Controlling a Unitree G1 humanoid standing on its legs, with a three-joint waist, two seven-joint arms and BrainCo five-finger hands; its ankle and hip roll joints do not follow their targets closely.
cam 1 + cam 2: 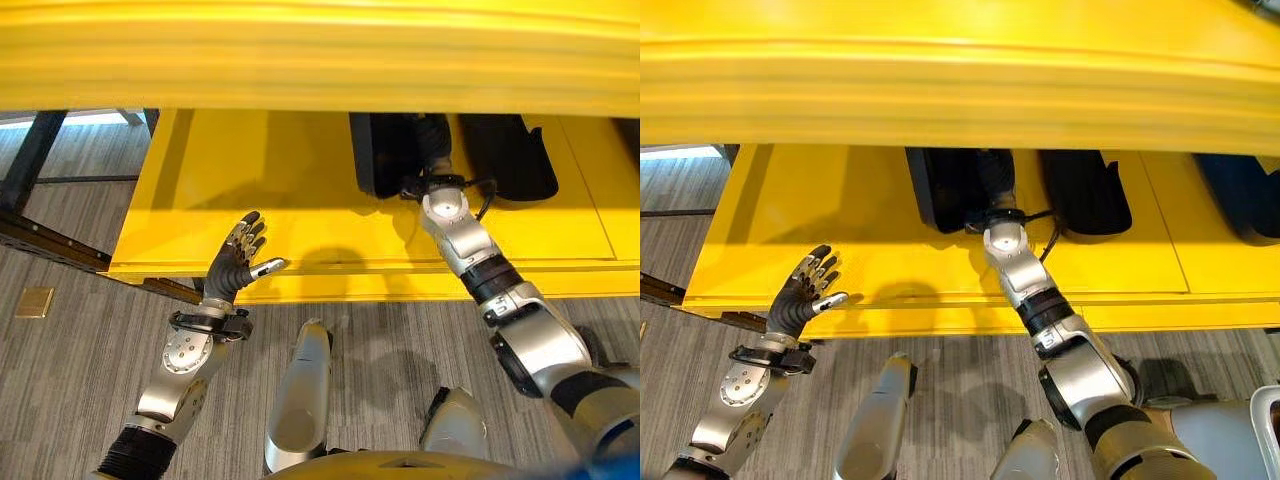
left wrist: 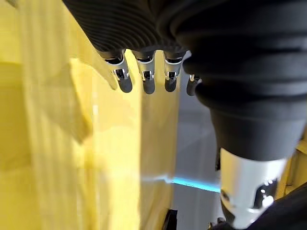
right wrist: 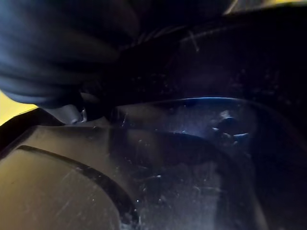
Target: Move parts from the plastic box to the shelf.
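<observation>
I see my right hand (image 1: 992,200) reaching to the right edge of the left black part (image 1: 945,185) on the yellow shelf (image 1: 820,200), grip hidden; left hand (image 1: 243,255) spread open at lower left.

We see grey wood-grain floor (image 1: 70,380) running under the yellow shelf (image 1: 250,190), whose upper board (image 1: 320,50) crosses the top of our view. At the far left a dark metal frame (image 1: 30,160) stands on the floor, with a rail (image 1: 50,245) slanting toward the shelf's near corner. A small tan plate (image 1: 35,302) lies on the floor beside it.
</observation>
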